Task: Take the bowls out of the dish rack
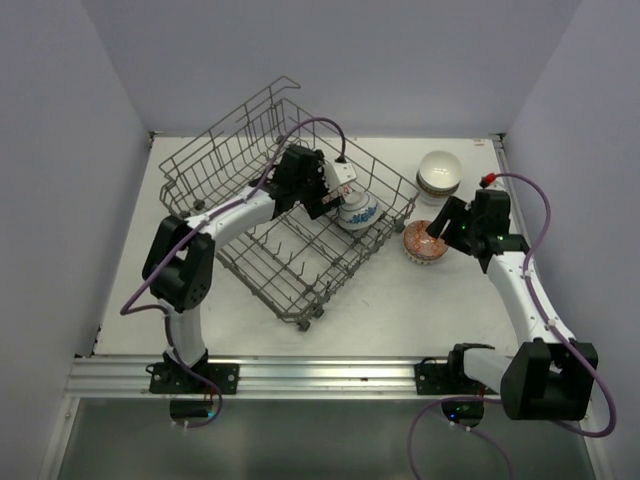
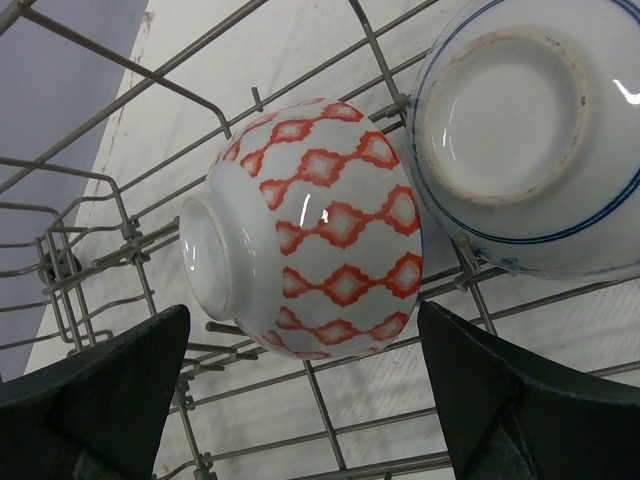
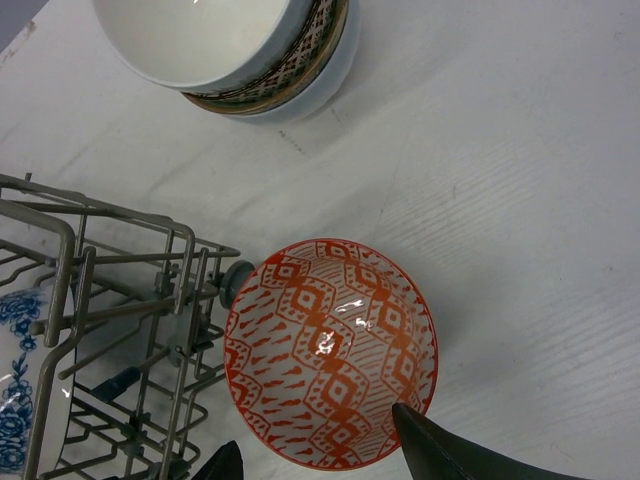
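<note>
The grey wire dish rack sits tilted at the left centre of the table. Inside it, in the left wrist view, a white bowl with red diamonds lies on its side, touching a white bowl with blue lines whose foot faces the camera. My left gripper is open just short of the red-diamond bowl, one finger on each side. A red-patterned bowl stands upright on the table beside the rack's corner. My right gripper is open over its near rim. Three stacked bowls stand at the back right.
A blue-flowered bowl leans in the rack's right corner. One of the rack's small wheels almost touches the red-patterned bowl. The stack is a short way beyond it. Walls close the table in on three sides.
</note>
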Controlling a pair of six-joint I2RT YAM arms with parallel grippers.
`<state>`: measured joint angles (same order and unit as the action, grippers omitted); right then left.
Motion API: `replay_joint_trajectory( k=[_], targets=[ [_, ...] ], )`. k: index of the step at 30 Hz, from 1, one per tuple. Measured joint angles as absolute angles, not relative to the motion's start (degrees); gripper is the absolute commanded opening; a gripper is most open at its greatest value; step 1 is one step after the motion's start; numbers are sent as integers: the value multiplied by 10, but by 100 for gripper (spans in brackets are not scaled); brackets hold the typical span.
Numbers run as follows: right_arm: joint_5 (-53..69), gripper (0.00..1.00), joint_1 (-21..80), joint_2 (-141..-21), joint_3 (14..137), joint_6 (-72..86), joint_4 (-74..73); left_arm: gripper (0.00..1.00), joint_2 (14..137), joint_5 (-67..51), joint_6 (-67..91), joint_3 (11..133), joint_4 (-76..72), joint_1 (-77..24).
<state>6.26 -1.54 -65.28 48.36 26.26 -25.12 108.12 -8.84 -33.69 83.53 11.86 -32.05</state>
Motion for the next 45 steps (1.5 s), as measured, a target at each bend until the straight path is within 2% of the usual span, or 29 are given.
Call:
replay_joint_trajectory(
  k=[7,10,12,13,15,16,17,23,30,32,33,36,37,40,45],
  targets=[
    [71,66,-15,-656,484,262,-251,100,1112,-62,-345,835,91,-326],
    [71,66,-15,-656,484,262,-251,95,1116,-55,-348,835,83,-329],
    [71,66,-15,-656,484,261,-251,84,1117,-53,-350,835,82,-329],
    [71,66,-15,-656,484,261,-251,73,1117,-53,-352,835,82,-330],
    [71,66,-15,-656,484,260,-251,61,1117,-47,-356,838,82,-332],
    [71,66,-15,-656,484,260,-251,50,1117,-41,-358,842,82,-333],
    [71,66,-15,-656,484,260,-251,46,1117,-36,-356,844,84,-334],
    [71,67,-16,-656,482,259,-250,33,1115,18,-356,840,74,-342],
    [71,67,-15,-656,482,259,-250,28,1103,33,-359,805,79,-373],
    [71,67,-15,-656,482,259,-250,30,1095,35,-361,804,78,-377],
    [71,67,-15,-656,482,259,-250,34,1090,37,-361,804,77,-377],
    [71,67,-15,-656,482,259,-250,60,1077,49,-365,804,75,-377],
    [71,67,-15,-656,482,259,-250,82,1074,52,-366,804,73,-377],
    [71,67,-15,-656,482,259,-250,98,1068,62,-369,802,70,-378],
    [72,67,-15,-656,482,258,-250,100,1051,49,-387,781,68,-378]
  ],
)
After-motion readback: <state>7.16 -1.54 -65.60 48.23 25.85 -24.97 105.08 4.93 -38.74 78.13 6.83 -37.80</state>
